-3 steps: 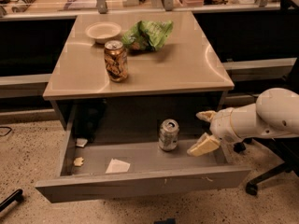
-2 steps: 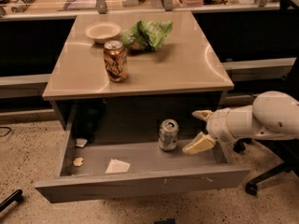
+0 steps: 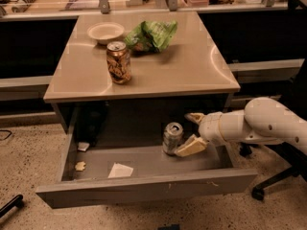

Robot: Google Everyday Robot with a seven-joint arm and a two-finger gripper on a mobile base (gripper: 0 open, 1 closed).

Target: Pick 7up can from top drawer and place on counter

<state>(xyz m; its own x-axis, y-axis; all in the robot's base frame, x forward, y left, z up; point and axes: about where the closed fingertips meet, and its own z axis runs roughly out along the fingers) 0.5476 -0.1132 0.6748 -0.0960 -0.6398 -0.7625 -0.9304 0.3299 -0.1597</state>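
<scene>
The drawer (image 3: 144, 189) is pulled out across the lower half of the frame, under the beige surface (image 3: 192, 75) that fills the upper middle. The 7up can (image 3: 172, 138) stands upright on the drawer floor, right of centre and toward the back, in the shadow below the surface's front edge. Its silver top with the pull-tab faces up.

The gripper (image 3: 185, 134) reaches in from the right, inside the drawer, just beside the can's right side. Its jaws are open. The lower one lies low against the foot of the can and seems to touch it. The upper one points left, just right of the can's top and apart from it. The can stands at the mouth of the gap and is not clasped. The white arm (image 3: 268, 126) runs from the gripper to the right edge of the frame, passing over the drawer's right end.

On the drawer floor a white paper scrap (image 3: 120, 170) lies left of centre near the front panel. A small crumpled bit (image 3: 80, 166) sits in the lower left corner, and a pale scrap (image 3: 83, 146) lies further back by the left wall.

On the surface a brown can (image 3: 118, 62) stands upright left of centre. A bowl (image 3: 105, 32) sits behind it toward the upper left, with a green bag (image 3: 152, 35) just to the bowl's right. A cluttered desk (image 3: 57, 6) runs along the top edge. At lower right a black chair base (image 3: 268, 186) rests on the speckled floor (image 3: 29, 162).
</scene>
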